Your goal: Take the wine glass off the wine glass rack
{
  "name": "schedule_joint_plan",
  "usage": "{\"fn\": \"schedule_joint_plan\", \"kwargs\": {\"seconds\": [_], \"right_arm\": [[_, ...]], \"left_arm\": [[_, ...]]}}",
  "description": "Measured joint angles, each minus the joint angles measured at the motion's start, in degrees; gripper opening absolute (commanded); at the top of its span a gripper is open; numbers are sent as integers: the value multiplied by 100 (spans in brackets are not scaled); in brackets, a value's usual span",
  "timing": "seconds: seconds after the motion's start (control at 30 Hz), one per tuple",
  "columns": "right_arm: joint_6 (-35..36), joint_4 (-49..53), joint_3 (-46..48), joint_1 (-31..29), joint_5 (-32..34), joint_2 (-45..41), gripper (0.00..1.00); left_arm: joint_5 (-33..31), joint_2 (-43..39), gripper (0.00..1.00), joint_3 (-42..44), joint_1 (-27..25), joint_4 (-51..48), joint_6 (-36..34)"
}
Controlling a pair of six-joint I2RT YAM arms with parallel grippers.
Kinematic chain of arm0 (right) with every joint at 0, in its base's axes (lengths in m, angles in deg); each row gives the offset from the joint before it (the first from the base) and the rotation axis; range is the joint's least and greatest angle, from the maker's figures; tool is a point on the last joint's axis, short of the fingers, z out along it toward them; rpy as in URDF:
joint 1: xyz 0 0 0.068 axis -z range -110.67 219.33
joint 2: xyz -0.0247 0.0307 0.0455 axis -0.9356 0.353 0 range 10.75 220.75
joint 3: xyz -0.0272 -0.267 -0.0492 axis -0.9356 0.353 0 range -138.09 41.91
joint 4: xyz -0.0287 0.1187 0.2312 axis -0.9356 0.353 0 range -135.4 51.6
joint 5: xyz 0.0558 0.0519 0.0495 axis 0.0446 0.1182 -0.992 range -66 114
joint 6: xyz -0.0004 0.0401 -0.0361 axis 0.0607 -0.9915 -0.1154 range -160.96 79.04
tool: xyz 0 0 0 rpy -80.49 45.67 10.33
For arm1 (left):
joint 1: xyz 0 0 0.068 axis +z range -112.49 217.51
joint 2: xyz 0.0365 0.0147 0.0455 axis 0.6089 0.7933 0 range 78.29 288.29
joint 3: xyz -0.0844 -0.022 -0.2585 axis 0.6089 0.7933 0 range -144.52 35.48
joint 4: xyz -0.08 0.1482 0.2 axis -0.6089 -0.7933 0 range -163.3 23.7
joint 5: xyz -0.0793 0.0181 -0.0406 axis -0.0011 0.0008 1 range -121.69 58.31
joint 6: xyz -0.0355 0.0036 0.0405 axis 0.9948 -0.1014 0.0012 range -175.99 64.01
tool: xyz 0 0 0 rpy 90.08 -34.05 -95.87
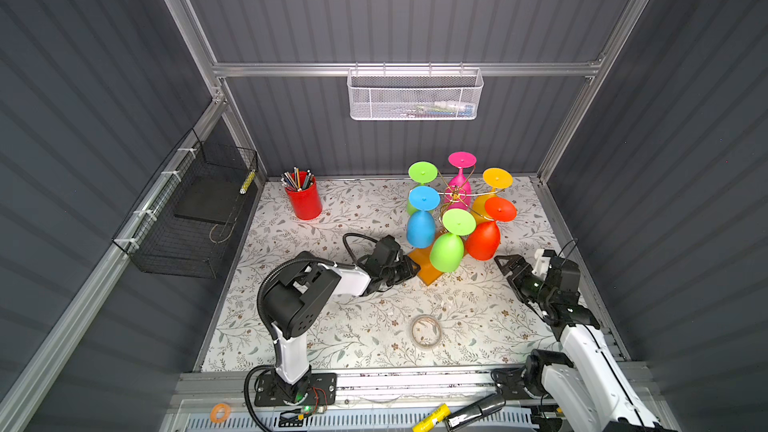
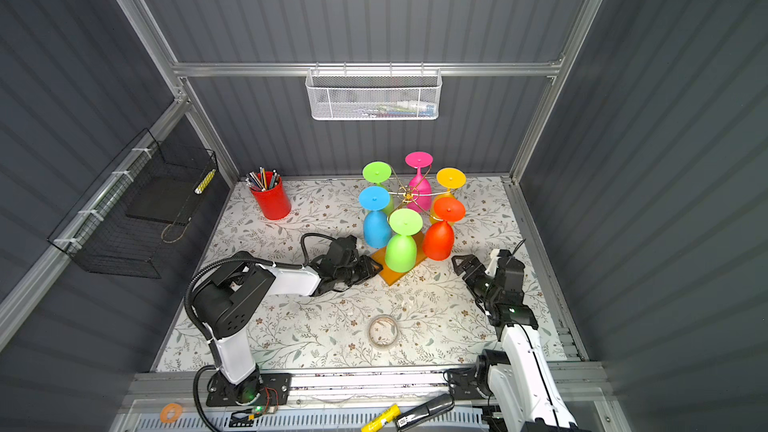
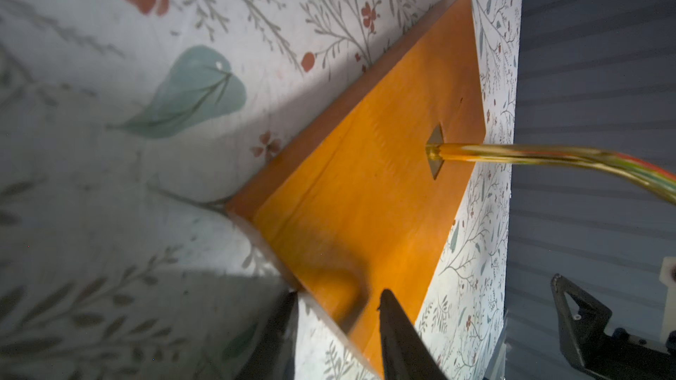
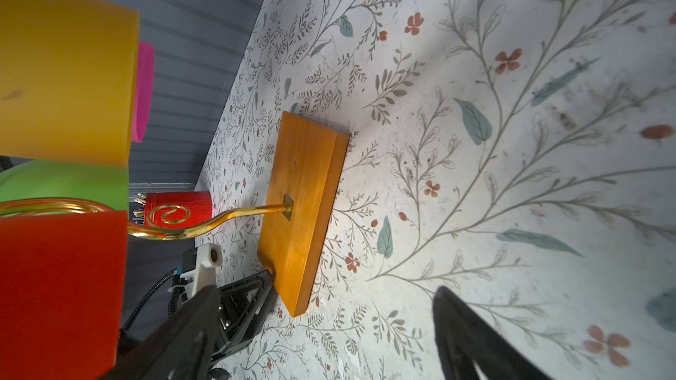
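The wine glass rack, a gold wire tree (image 1: 456,194) on an orange wooden base (image 1: 428,273) (image 2: 395,273), stands at the back right of the mat. Several coloured wine glasses hang on it bowl down. The red one (image 1: 484,241) (image 4: 58,286) is the nearest to my right gripper (image 1: 509,263) (image 4: 327,290), which stands open just right of it, holding nothing. My left gripper (image 1: 409,270) (image 3: 338,296) is closed down on the base's near-left corner (image 3: 365,177), one finger on the top face and the other at the edge by the mat.
A green glass (image 1: 446,251) and a blue one (image 1: 420,228) hang over the base's front, close to my left wrist. A red pencil cup (image 1: 304,201) stands at the back left. A clear tape roll (image 1: 426,331) lies at the mat's front. The back wall carries a white mesh basket (image 1: 415,95), the left wall a black wire basket (image 1: 187,218).
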Motion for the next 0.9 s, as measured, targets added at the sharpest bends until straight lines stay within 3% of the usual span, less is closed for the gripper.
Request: {"fn": "schedule_joint_plan", "kwargs": {"seconds": [0.9], "right_arm": [[-175, 197, -323, 323, 562, -315, 93]], "left_arm": [[-107, 2153, 39, -2450, -11, 933, 345]]}}
